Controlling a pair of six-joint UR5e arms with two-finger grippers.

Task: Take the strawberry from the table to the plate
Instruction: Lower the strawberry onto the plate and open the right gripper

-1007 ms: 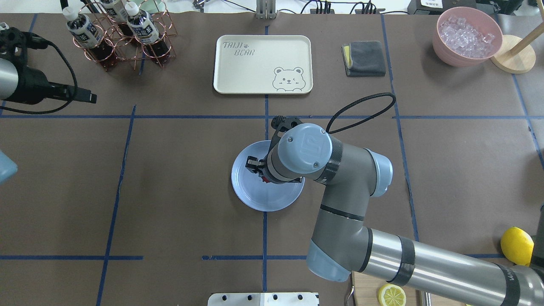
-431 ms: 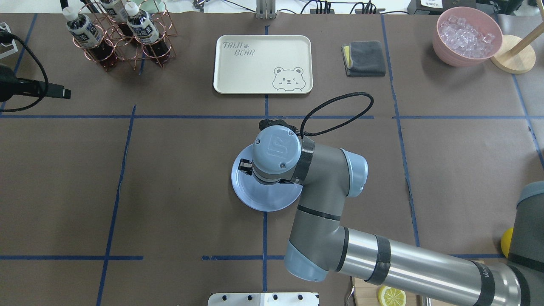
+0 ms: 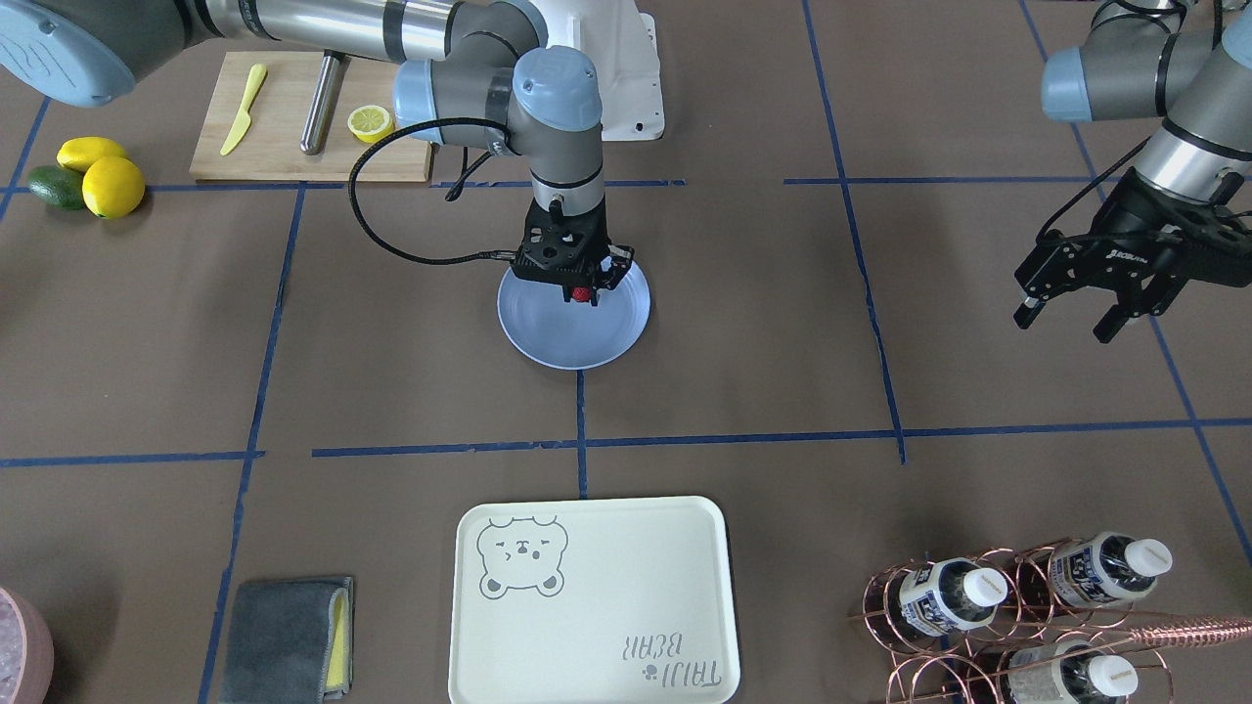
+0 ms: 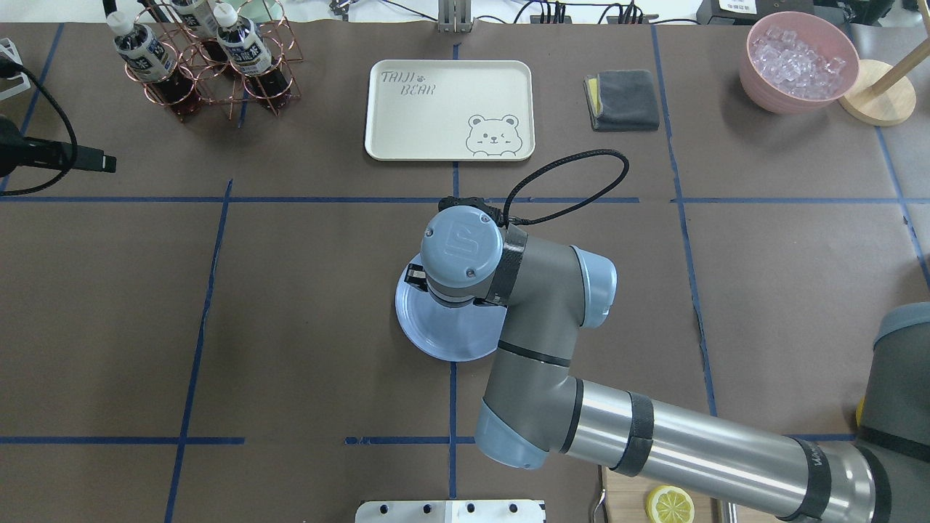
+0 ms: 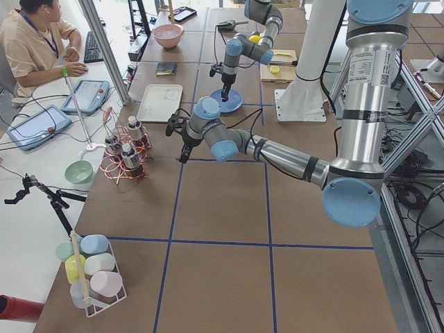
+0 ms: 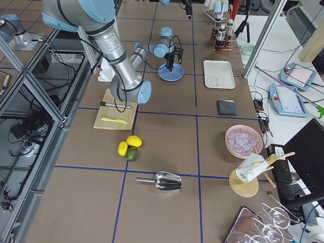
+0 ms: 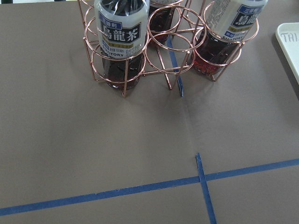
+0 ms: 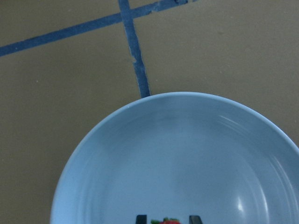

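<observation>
Strawberry (image 3: 581, 294), a tiny dark-red berry, sits pinched between the two black fingers (image 8: 141, 219) of the right gripper (image 3: 584, 288), which points straight down over the round, glossy pale-blue plate (image 3: 572, 342). Whether the berry touches the plate I cannot tell. The plate lies near the middle of the brown paper surface (image 3: 743, 323) with its blue tape grid. The left gripper (image 3: 1064, 323) hangs above the surface's left end, its fingers spread apart and holding nothing.
</observation>
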